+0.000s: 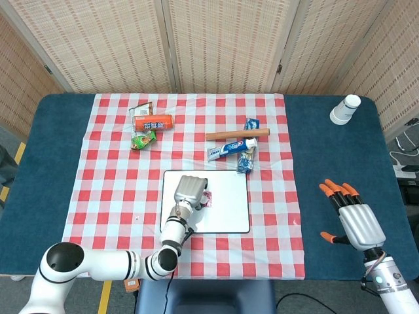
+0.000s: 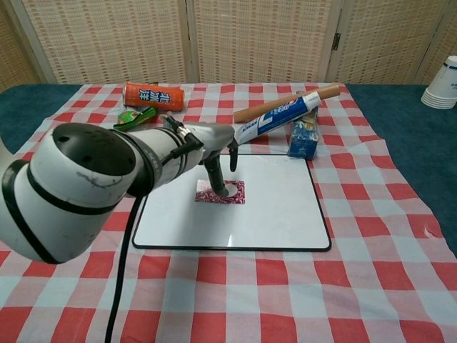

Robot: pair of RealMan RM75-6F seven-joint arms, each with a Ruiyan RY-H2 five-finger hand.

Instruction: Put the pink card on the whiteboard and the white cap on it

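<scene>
The pink card (image 2: 221,191) lies flat on the whiteboard (image 2: 285,214), in its left half toward the far edge. The white cap (image 2: 227,189) rests on top of the card, seen in the chest view as a small white disc partly hidden behind a dark fingertip. The left hand (image 1: 189,190) is positioned directly over the card, fingers pointing down; its fingers (image 2: 214,175) are apart, with one tip at the cap, but neither view shows clearly whether the cap is pinched or merely touched. The whiteboard sits on the red-and-white checked cloth (image 1: 111,190) near the cloth's front edge, roughly at its centre. Beyond the whiteboard's far right corner lie a toothpaste tube (image 1: 230,150), a small blue packet (image 1: 247,160) touching the tube, and a wooden rod (image 1: 237,135) just behind them. Toward the cloth's far left corner are an orange can (image 1: 153,122) on its side and a green packet (image 1: 143,139) just beside it. A stack of white paper cups (image 1: 345,109) stands on the blue table (image 1: 327,163) near its far right corner. The right hand (image 1: 353,219) is near the table's front right corner, palm down, fingers spread and holding nothing.
</scene>
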